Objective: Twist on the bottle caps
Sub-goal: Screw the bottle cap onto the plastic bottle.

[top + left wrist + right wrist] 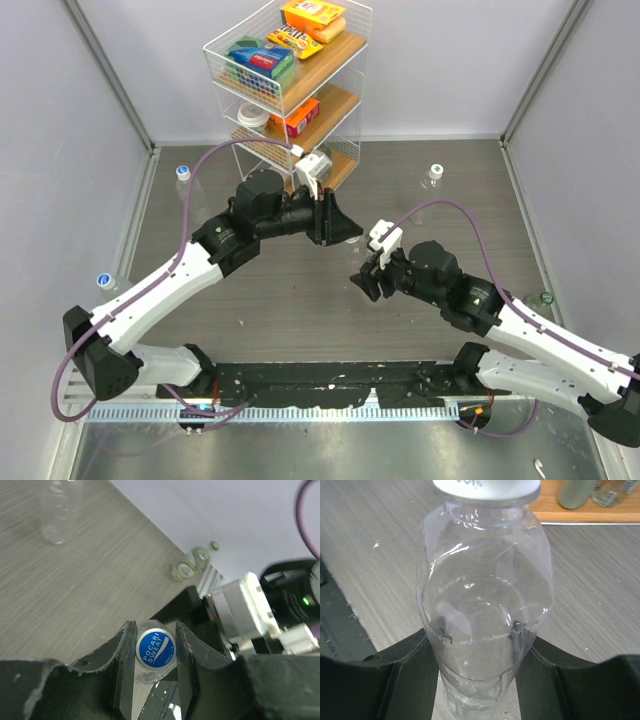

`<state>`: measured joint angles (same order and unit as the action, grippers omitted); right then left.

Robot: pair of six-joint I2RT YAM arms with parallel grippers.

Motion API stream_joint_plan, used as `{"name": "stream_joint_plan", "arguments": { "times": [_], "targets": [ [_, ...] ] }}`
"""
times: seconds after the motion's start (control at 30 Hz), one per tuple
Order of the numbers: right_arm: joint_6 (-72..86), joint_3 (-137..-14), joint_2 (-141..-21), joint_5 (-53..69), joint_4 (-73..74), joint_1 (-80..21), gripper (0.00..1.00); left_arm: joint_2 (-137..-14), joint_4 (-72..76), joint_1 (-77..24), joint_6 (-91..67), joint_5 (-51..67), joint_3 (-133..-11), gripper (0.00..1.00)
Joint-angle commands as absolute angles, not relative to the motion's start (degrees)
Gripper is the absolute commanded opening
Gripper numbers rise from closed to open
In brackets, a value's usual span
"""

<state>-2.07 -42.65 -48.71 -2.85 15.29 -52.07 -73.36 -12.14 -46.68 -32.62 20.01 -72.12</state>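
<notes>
On my far left, a blue-capped bottle [105,283] stands against the wall. A second blue-capped one [183,175] stands further back. Both look finished, and I read them as parked clear of the working area.

The left pincer [155,650] is clenched on the cap [155,648], with a finger pressed against each side of its rim and the blue printed top facing the wrist camera. Clear plastic shows directly beneath it, so I judge the cap is seated on a neck and gripped square so the wrist can twist it.

Just to the right, mid-tabletop [300,300], the right pincer [477,680] is grasping the bottle [485,595] low on its ribbed body, with both fingers flat against the sides. The bottle's shoulder and capped mouth [487,486] point up toward that wrist's camera. I think the low grip is there to stop the body turning and to leave the neck free for the other arm. From above, the two pincers sit close together and face each other, which suits one bottle shared between them, though the bottle itself is hard to make out in that view.

Further right, a white-capped bottle [435,175] stands near the back wall and a green-capped one [545,298] stands by the right wall. The wire rack [290,80] of groceries is at the back, well out of the way.
</notes>
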Motion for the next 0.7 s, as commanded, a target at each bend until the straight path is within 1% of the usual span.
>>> {"name": "stream_joint_plan", "arguments": {
  "times": [0.0, 0.03, 0.1, 0.2, 0.23, 0.4, 0.57, 0.63, 0.67],
  "targets": [
    [-3.68, -45.09, -45.71, 7.87, 8.8, -52.03, 0.01, -73.13, -9.23, -48.52, -19.19, 50.4, -70.41, 0.0],
    [-4.21, -44.22, -44.66, 12.35, 8.09, -52.03, 0.01, -72.6, -8.88, -48.6, -16.55, 55.58, -69.44, 0.0],
    [-5.71, -43.33, -43.16, 17.54, 6.59, -52.12, 0.01, -71.2, -7.82, -49.39, -12.15, 61.32, -67.42, 0.0],
    [-7.73, -42.72, -41.93, 25.99, 5.72, -52.03, 0.01, -69.44, -12.37, -49.66, -1.35, 65.91, -66.01, 0.0],
    [-8.69, -42.63, -41.92, 30.63, 5.36, -52.12, 0.01, -69.43, -14.48, -49.66, 1.2, 66.44, -66.09, 0.0],
    [-9.75, -42.63, -43.06, 44.28, 2.99, -52.03, 0.01, -71.8, -24.15, -49.75, 10.09, 71.97, -69.16, 0.0],
    [-11.87, -42.98, -43.68, 48.6, 2.99, -52.12, 0.01, -73.65, -35.93, -49.83, 21.42, 74.62, -72.59, 0.0],
    [-10.55, -43.07, -43.6, 47.65, 2.03, -52.03, 0.01, -72.95, -36.91, -50.01, 23.29, 74.88, -72.6, 0.0],
    [-9.68, -43.24, -43.59, 44.59, 1.93, -52.03, 0.01, -72.34, -36.57, -50.01, 22.59, 74.36, -72.6, 0.05]
  ]
}}
